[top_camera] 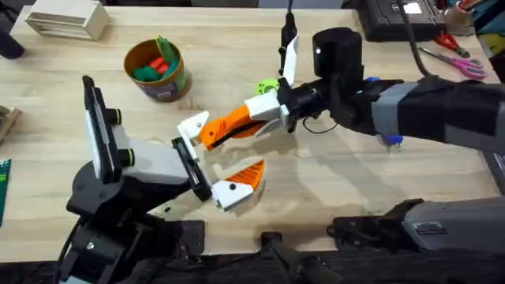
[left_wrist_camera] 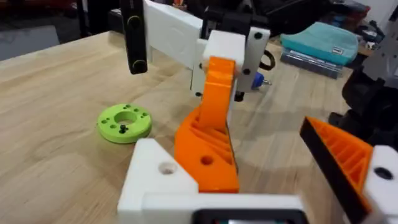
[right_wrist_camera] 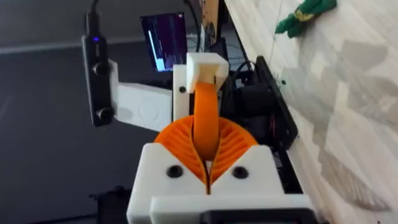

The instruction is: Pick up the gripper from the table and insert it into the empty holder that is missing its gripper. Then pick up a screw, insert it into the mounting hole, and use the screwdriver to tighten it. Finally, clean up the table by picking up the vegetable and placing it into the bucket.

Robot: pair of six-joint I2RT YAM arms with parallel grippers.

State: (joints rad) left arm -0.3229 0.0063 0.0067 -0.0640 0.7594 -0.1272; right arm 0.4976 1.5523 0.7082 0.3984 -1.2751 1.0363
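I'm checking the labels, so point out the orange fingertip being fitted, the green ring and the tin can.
orange fingertip (left_wrist_camera: pixel 208 146): left wrist view, on its ribbed face.
green ring (left_wrist_camera: pixel 124 122): left wrist view, on its flat top beside the central hole.
tin can (top_camera: pixel 169 82): overhead view, on its labelled side wall.

Left arm (top_camera: pixel 118 185): black jointed links with a light grey shell near the wrist.
Left hand (top_camera: pixel 213 162): white angular finger mounts, round screw holes in the mounts, orange ribbed pads (top_camera: pixel 246 177).
Left wrist camera (top_camera: pixel 99 130): slim black bar on a white plate.
Right arm (top_camera: pixel 426 110): black and grey casing, thin black cable (top_camera: pixel 410 39) running along it.
Right hand (right_wrist_camera: pixel 208 165): white block, two dark screw holes, orange ribbed pads.
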